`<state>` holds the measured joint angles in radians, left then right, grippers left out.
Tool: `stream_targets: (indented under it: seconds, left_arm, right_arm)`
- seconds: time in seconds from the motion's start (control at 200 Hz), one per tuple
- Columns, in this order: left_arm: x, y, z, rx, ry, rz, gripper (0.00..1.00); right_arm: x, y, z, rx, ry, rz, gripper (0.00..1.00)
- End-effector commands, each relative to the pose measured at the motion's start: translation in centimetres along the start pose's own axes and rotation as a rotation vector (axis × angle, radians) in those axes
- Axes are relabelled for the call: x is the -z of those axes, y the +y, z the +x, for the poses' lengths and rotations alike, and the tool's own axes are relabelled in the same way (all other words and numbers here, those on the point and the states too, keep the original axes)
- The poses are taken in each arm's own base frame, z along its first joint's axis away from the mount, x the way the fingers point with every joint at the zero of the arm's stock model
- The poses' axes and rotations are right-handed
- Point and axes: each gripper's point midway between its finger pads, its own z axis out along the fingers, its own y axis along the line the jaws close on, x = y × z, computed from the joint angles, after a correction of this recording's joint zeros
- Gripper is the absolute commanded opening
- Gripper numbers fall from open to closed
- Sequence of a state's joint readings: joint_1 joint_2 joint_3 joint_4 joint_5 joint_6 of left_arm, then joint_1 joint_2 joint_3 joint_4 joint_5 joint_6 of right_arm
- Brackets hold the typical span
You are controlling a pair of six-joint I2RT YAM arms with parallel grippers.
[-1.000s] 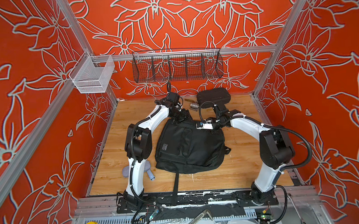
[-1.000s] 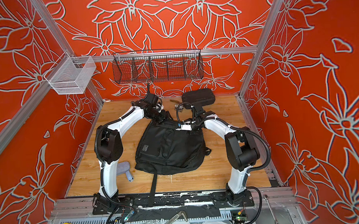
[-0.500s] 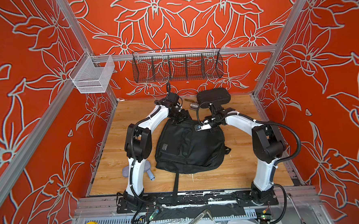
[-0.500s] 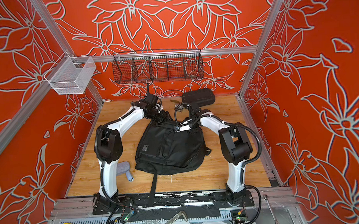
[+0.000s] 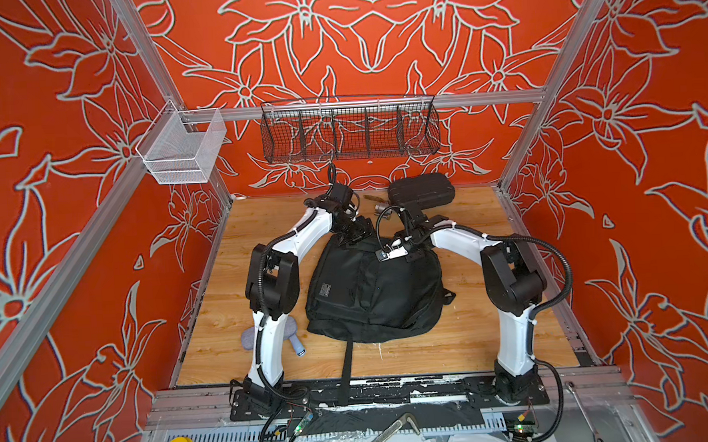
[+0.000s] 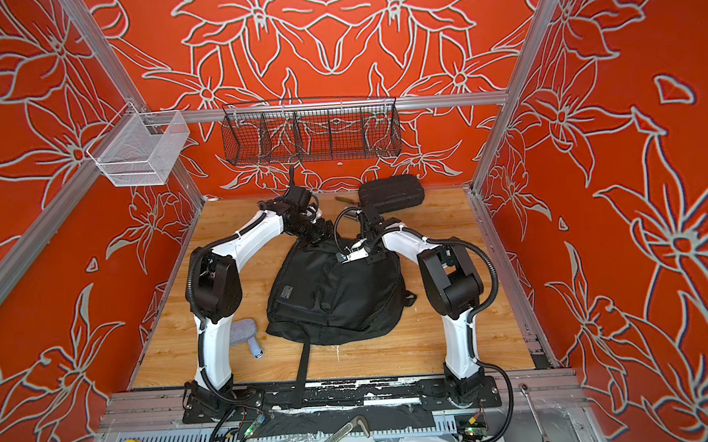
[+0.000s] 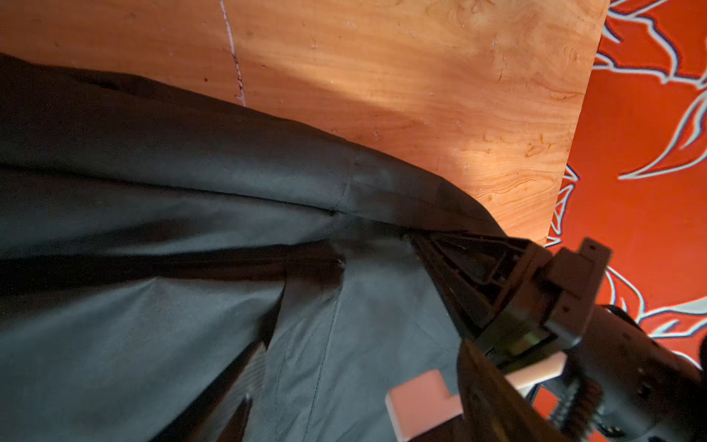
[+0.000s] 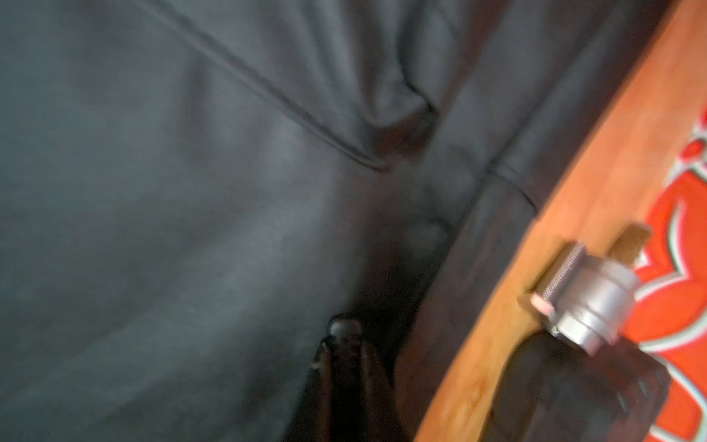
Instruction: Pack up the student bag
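The right arm has pulled in, and the right gripper has snapped together, maybe pinching cloth. The student bag lies mid-table, still shut. Left gripper apart at its 12 o'clock edge. Black case waits beyond, unpacked.

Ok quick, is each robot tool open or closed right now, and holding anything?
Left tool: open, jaws spread over the student bag fabric.
Right tool: closed, tips against the bag; whether it pinches anything cannot be told.
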<state>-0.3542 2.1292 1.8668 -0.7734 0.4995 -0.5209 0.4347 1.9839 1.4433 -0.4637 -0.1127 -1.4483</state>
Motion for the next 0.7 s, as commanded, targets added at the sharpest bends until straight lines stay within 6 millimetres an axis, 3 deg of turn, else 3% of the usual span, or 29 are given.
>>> stream_targets:
  seconds: [0.0,0.115,0.3,0.48,0.696]
  left_arm:
    - [1.4,-0.7,-0.1,-0.015,-0.017,0.011,0.78]
    - [1.4,-1.2,-0.4,-0.024,-0.016,0.023,0.78]
    - [0.5,-3.4,-0.3,-0.058,0.002,0.068,0.81]
    - [-2.3,-5.6,0.6,0.028,0.062,0.143,0.85]
    - [-4.1,-5.8,2.0,0.182,0.14,0.202,0.86]
  right_arm:
    - [3.0,-1.4,-0.2,0.031,-0.003,0.092,0.0]
    - [5.2,-1.6,-1.0,-0.009,-0.059,0.118,0.0]
    - [8.9,-1.8,-4.1,-0.179,-0.32,0.131,0.0]
    - [9.8,-1.6,-5.1,-0.273,-0.445,0.147,0.0]
    - [10.8,-2.0,-4.6,-0.351,-0.517,0.205,0.0]
